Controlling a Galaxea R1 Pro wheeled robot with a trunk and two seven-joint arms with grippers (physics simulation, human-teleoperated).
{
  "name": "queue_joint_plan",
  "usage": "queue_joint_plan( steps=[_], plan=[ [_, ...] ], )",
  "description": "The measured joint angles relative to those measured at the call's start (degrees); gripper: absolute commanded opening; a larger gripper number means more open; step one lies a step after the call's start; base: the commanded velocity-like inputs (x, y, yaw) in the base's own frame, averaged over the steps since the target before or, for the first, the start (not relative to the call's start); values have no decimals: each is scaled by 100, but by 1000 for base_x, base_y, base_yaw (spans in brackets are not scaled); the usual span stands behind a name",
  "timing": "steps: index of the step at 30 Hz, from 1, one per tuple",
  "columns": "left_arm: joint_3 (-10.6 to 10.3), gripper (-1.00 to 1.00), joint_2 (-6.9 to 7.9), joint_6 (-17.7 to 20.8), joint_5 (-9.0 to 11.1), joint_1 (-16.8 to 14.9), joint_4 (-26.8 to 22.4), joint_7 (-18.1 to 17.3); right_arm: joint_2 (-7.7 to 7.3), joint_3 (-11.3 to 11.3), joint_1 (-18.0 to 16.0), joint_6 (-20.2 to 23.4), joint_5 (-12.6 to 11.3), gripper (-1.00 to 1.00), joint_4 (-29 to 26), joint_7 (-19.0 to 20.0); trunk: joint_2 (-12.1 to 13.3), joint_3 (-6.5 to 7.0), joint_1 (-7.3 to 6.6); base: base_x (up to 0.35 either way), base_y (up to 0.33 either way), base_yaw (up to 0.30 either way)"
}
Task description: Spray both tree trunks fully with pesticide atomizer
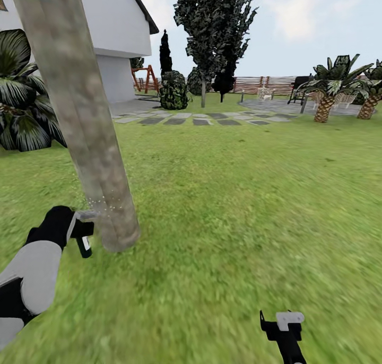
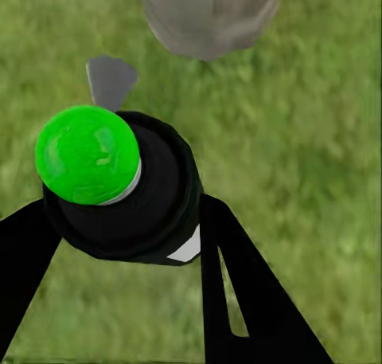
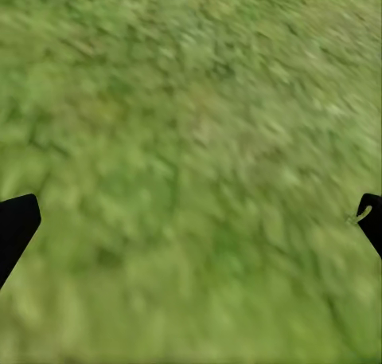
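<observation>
Closed around the atomizer (image 2: 119,189), the left gripper (image 1: 79,231) holds the bottle low beside the trunk (image 1: 79,104), nozzle turned toward the bark; the right gripper (image 1: 284,327) hangs empty over the lawn (image 1: 239,194), its fingers spread wide with only grass between them in the right wrist view.

A faint scatter of pale droplets shows at the foot of the trunk where the nozzle points, so by the look of it spraying of this tree is under way. Picking up the bottle is done. How much of the bark is already covered cannot be told: the trunk shows its mottled grey-brown all the way up, with no clear sign of coating. No second bare-trunked tree can be made out for certain among the dark trees (image 1: 212,29) in the distance; that one appears to be left to do.

Left arm reaches forward and down from the robot's left side, white forearm angled toward the base of the trunk, wrist just beside the bark. In the left wrist view the bottle's bright green end sits between the black fingers, with the trunk just beyond. Right arm is held low and forward, well apart from the tree.
</observation>
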Motion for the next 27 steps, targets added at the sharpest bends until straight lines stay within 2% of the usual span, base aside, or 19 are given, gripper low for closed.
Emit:
queue_joint_plan(
  steps=[1,2,3,4,5,6,7,9,12,13,19,27],
  plan=[
    [1,-100,22,31,-78,-1,-1,-15,0,1,0,3,1,100,0,0,0,0,0,0,0,0],
    [3,-100,-13,95,19,-2,1,-15,-1,1,0,1,1,100,0,0,0,0,0,0,0,0],
    [-17,-100,-261,122,-111,-17,-4,-20,-1,2,0,3,2,100,-1,0,0,0,0,0,0,0],
    [-14,-100,-409,160,137,-44,-3,-10,-1,0,0,2,0,100,0,0,0,0,0,0,0,0],
    [-21,-100,-475,156,-2,-97,-4,-10,-1,1,0,4,1,100,0,0,0,0,0,0,0,0],
    [-19,-100,-498,162,-9,-133,-2,-9,-1,1,0,3,1,100,0,0,0,0,0,0,0,0],
    [-22,-100,-476,166,-54,-154,-10,-8,-1,1,0,2,1,100,0,0,0,0,0,0,0,0],
    [-12,-100,-163,184,-127,-163,-19,-20,-1,1,0,2,1,100,0,0,0,0,0,0,0,0],
    [0,-100,100,254,-76,-164,-19,-30,-1,1,0,0,1,100,0,0,0,0,0,8,-3,0],
    [-13,-100,134,271,-50,-152,-18,-33,-1,1,0,3,1,100,0,0,0,0,0,118,-73,0],
    [-14,-100,80,271,-26,-116,-10,-26,-1,1,0,2,1,100,-1,-1,0,0,-2,176,-176,0],
    [-18,-100,85,270,-27,-90,-12,-27,-1,1,0,3,1,100,-1,-2,0,0,0,15,-272,54]
  ],
)
